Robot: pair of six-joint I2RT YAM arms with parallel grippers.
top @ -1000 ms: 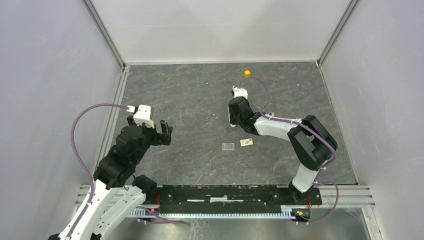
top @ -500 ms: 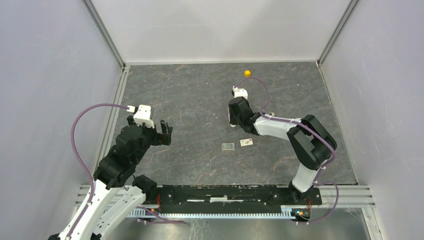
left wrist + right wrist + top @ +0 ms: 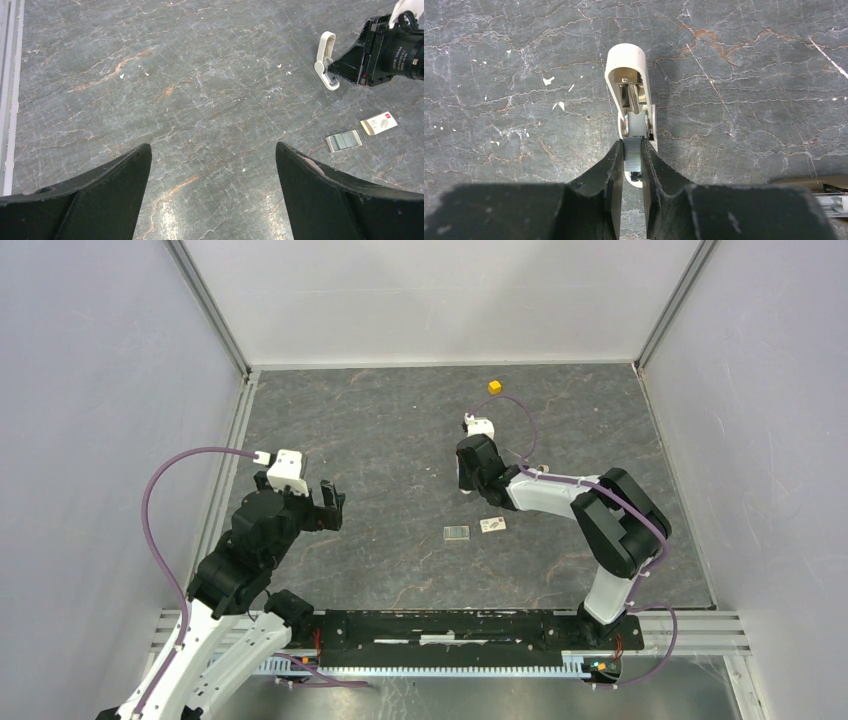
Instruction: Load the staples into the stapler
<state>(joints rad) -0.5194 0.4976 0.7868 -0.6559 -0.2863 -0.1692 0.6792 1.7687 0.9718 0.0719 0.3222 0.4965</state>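
In the right wrist view my right gripper (image 3: 632,143) is shut on a short silvery strip of staples (image 3: 633,155). It holds the strip right over the metal channel of the white stapler (image 3: 629,80), which lies opened out flat on the table. In the left wrist view the stapler (image 3: 326,62) sits at the tips of the right gripper (image 3: 350,64). A second flat grey staples block with a pale rim (image 3: 456,532) lies on the table nearer the bases. My left gripper (image 3: 330,502) hovers wide open at the left, holding nothing (image 3: 212,146).
A small pale card with dark and red marks (image 3: 492,525) lies just right of the loose staples block. A tiny yellow cube (image 3: 494,387) sits near the back wall. A metal rail (image 3: 232,450) runs along the table's left edge.
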